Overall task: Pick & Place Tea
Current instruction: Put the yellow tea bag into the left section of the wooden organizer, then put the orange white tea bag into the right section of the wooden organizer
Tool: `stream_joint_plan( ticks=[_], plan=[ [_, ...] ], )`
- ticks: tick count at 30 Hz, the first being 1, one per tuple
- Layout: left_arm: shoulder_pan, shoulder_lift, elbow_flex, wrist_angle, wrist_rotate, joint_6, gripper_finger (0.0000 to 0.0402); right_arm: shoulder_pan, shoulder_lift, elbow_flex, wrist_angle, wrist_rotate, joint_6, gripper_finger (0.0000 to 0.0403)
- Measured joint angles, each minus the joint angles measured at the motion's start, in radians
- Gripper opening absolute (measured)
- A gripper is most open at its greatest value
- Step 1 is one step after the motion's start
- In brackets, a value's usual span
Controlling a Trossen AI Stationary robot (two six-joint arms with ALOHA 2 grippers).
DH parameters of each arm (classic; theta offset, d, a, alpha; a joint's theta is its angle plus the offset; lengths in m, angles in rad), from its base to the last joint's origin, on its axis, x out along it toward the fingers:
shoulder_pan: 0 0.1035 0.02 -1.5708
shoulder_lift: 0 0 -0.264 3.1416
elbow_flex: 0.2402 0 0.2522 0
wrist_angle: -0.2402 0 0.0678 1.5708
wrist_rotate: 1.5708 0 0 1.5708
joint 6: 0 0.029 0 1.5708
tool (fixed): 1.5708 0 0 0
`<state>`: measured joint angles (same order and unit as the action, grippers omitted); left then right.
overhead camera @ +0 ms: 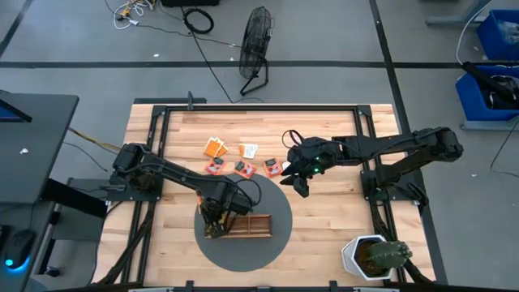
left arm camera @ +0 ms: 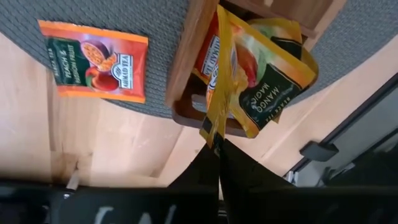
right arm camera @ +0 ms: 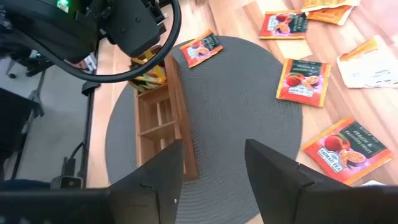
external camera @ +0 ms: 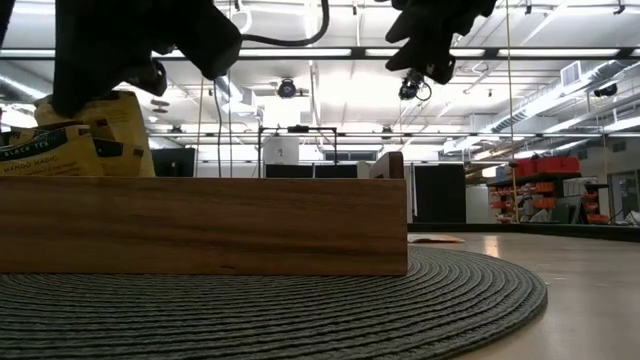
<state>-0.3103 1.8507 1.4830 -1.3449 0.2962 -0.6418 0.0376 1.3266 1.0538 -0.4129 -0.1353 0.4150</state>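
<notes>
My left gripper (overhead camera: 212, 221) is over the left end of the wooden tray (overhead camera: 241, 225) and is shut on a yellow-orange mango tea sachet (left arm camera: 261, 74). A second sachet (left arm camera: 208, 53) stands behind it in the same end compartment. In the low view both sachets (external camera: 90, 135) stick up above the tray wall (external camera: 200, 225) under the left gripper (external camera: 120, 50). Several more sachets (overhead camera: 245, 168) lie flat on the table beyond the mat, and one (left arm camera: 93, 59) lies on the mat's edge. My right gripper (right arm camera: 214, 168) hovers part open above the table, just beyond the mat's back right edge. My left gripper pinches the mango sachet by its upper edge (left arm camera: 212, 127) between its two fingers, coming from above and pointing down. The sachet hangs bent below the fingers, with its lower part inside the tray's end compartment (left arm camera: 199, 93) against the other sachet.
The tray sits on a round grey woven mat (overhead camera: 272, 247). A potted cactus (overhead camera: 375, 256) stands at the table's near right corner. A white sachet (right arm camera: 370, 62) lies among the orange ones. Bare wood shows to the right of the mat.
</notes>
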Motion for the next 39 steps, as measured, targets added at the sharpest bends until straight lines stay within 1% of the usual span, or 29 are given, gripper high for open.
stream_joint_plan(
  ticks=[3, 7, 10, 20, 26, 30, 39],
  plan=[
    [0.000, 0.000, 0.000, 0.000, -0.005, 0.021, 0.0002, 0.007, 0.000, 0.000, 0.000, 0.016, 0.012, 0.0178],
    [0.000, 0.000, 0.000, -0.002, -0.005, 0.029, 0.0002, 0.010, 0.000, 0.000, 0.000, 0.016, 0.014, 0.0178],
    [0.000, 0.000, 0.000, -0.003, -0.005, 0.063, 0.0002, 0.010, 0.000, 0.000, 0.000, 0.016, 0.018, 0.0178],
    [0.017, 0.071, 0.002, -0.046, 0.004, 0.182, 0.0002, 0.010, 0.000, 0.000, 0.004, 0.024, 0.021, 0.0178],
    [0.023, 0.076, 0.002, -0.037, 0.000, 0.235, 0.0004, 0.010, 0.000, 0.000, 0.004, 0.024, 0.021, 0.0178],
    [0.027, 0.074, 0.005, -0.039, 0.002, 0.255, 0.0022, 0.010, 0.000, 0.000, 0.001, 0.024, 0.021, 0.0178],
    [0.027, 0.073, 0.064, -0.043, 0.014, 0.365, 0.0087, 0.009, 0.000, 0.000, -0.027, 0.024, 0.021, 0.0178]
  ],
)
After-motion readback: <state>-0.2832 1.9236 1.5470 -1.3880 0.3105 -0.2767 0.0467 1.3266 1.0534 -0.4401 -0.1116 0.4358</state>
